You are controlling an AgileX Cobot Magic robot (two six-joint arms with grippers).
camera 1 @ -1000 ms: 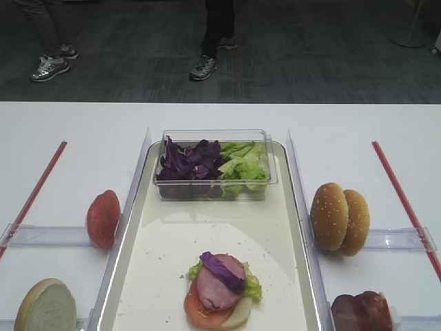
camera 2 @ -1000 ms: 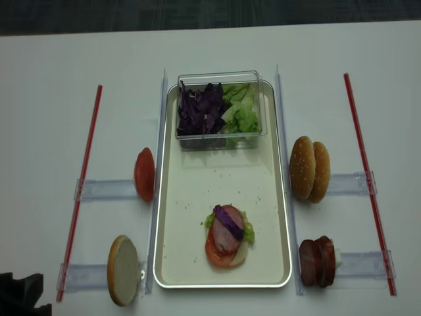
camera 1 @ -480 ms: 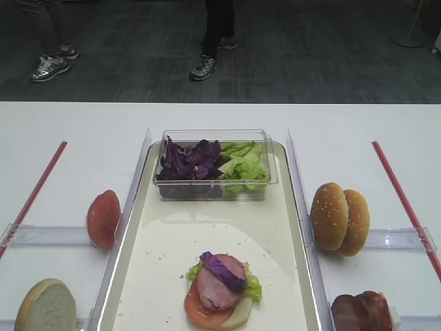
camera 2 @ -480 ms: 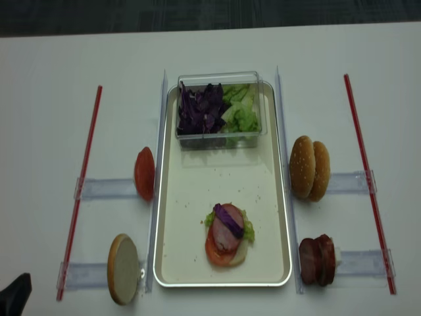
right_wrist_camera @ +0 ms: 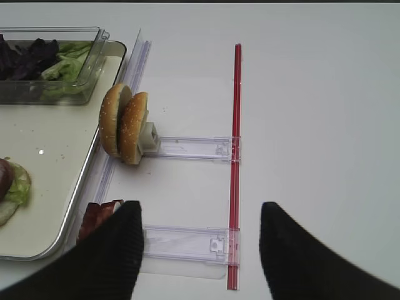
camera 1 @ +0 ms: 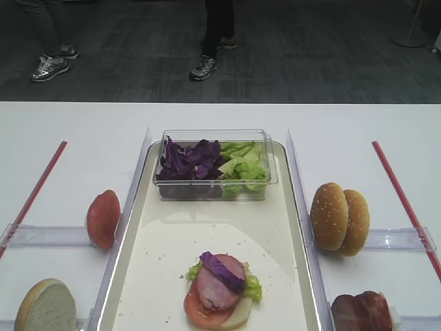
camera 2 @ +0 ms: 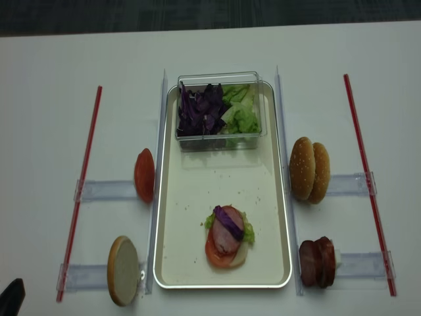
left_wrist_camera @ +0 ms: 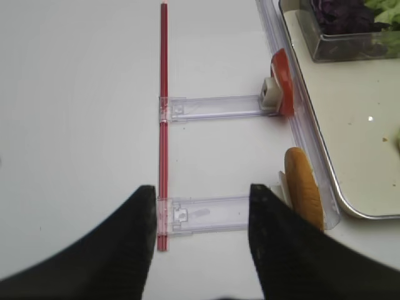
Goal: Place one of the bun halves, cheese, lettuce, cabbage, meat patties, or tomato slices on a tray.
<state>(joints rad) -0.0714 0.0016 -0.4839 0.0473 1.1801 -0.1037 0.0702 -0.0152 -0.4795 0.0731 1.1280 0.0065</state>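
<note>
Two grippers are seen in their wrist views. The left gripper (left_wrist_camera: 200, 234), low in its frame, is held with fingers apart and nothing between them, above the clear holder by the red strip (left_wrist_camera: 163, 119). In the overhead view it has drawn back to a dark sliver at the lower left corner, where more of it showed a second ago. Right of it, a pale-faced bun half (camera 2: 123, 270) and one of the tomato slices (camera 2: 144, 174) stand on edge beside the tray (camera 2: 191, 197). On the tray's lower centre a stack is recorded: bun base, tomato, lettuce (camera 2: 248, 230), pink meat round (camera 2: 225, 236), with the cabbage (camera 2: 227, 218) shred lying on top, unchanged over the last second. The clear box (camera 2: 219, 108) of leaves sits at the tray's upper end. Further right, seeded bun halves (camera 2: 309, 169) and dark meat patties (camera 2: 317, 261) remain in their holders. The right gripper (right_wrist_camera: 200, 244) is likewise spread and empty. Judgement: the cabbage placement is complete and the left arm is retreating.
</note>
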